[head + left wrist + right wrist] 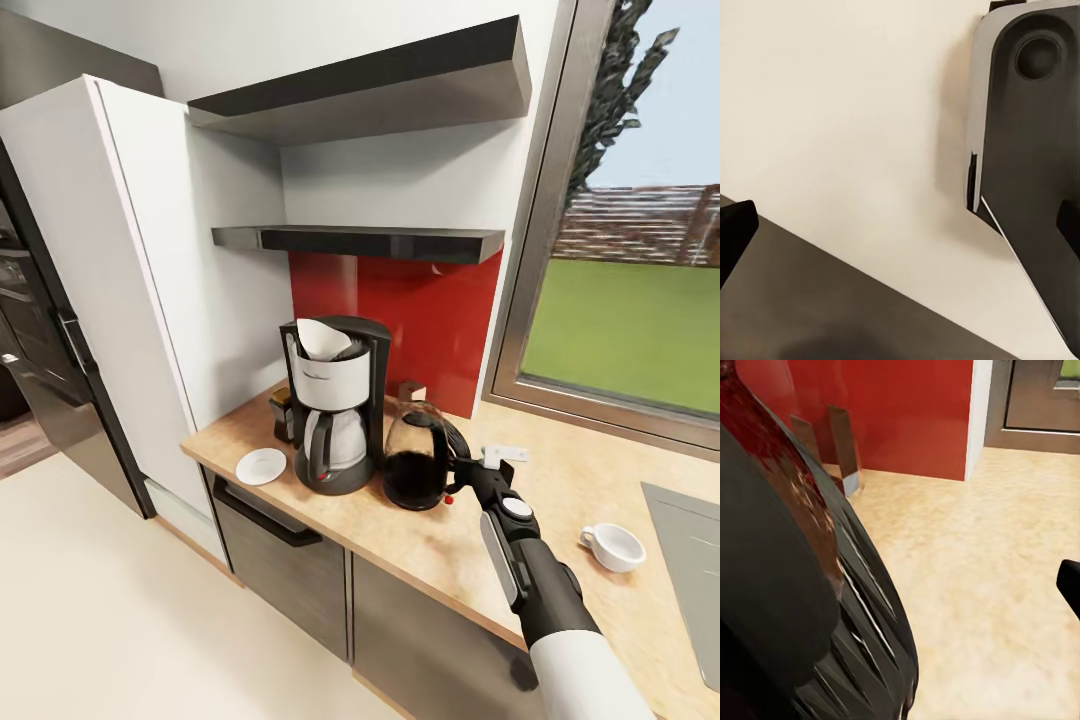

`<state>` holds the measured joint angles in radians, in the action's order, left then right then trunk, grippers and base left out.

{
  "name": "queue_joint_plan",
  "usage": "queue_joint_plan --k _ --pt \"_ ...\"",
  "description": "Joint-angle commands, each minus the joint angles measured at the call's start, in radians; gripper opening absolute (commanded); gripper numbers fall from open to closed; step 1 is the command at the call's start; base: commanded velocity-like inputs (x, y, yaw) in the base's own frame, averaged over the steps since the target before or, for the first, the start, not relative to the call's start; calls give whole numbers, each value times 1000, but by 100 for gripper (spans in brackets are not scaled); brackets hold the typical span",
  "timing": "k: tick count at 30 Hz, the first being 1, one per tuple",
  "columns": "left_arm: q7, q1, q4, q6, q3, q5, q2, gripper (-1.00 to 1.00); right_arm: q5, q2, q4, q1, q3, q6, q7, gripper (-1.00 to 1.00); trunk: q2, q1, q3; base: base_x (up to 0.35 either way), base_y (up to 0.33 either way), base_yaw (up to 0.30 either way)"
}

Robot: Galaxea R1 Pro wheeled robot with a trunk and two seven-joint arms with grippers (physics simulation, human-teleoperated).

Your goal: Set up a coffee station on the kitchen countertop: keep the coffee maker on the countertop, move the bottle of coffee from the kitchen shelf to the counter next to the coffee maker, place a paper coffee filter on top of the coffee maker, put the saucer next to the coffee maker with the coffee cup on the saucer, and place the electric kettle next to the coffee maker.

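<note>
The wooden countertop (440, 545) runs under a red wall panel (420, 320) and two dark shelves (370, 240). A tall white cabinet (140, 280) stands at its far end, well away from the right gripper (478, 470).

The coffee maker (335, 405) stands on the countertop with a white paper filter (325, 340) sitting in its top. It is on the far side of the kettle from the right gripper.

The kettle (418, 455) stands on the countertop just beside the coffee maker. It is clear at the top and black at the bottom. The right gripper is at the kettle's handle, touching it or very near. In the right wrist view the kettle (802, 585) is big and dark, right against the camera, and one black fingertip (1069, 585) shows at the edge. I cannot tell if the jaws are wide or closed on the handle.

A dark bottle (283, 412) peeks out behind the coffee maker.

The white saucer (261, 466) lies on the countertop on the other side of the coffee maker, well apart from the right gripper.

The white cup (614, 546) sits on the countertop beside the right arm, behind the jaws and apart from the saucer.

In the left wrist view, two black fingertips (735, 229) show far apart, so those jaws are wide with nothing between them. Past them is the pale floor (855, 112).
</note>
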<state>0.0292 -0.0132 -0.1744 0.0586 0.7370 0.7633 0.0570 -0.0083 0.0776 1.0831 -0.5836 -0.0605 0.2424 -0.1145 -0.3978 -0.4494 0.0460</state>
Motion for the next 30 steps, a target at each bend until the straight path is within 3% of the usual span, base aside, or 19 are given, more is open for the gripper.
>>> queue_joint_plan --k 1,8,18,30 --pt "1 -1 0 3 2 5 0 100 -1 1 1 -1 -1 6 -2 100 -2 -1 2 0 0 0" --pt "1 -1 0 3 2 4 0 100 -1 1 0 -1 -1 6 -2 100 -2 -1 2 -9 0 0" --pt "1 -2 -1 3 2 4 -1 100 -1 1 -2 -1 -1 6 -2 100 -2 -1 2 -248 0 0" --pt "2 -5 -2 4 3 4 0 100 -1 1 -5 -1 0 5 -2 100 -2 -1 2 -56 2 0"
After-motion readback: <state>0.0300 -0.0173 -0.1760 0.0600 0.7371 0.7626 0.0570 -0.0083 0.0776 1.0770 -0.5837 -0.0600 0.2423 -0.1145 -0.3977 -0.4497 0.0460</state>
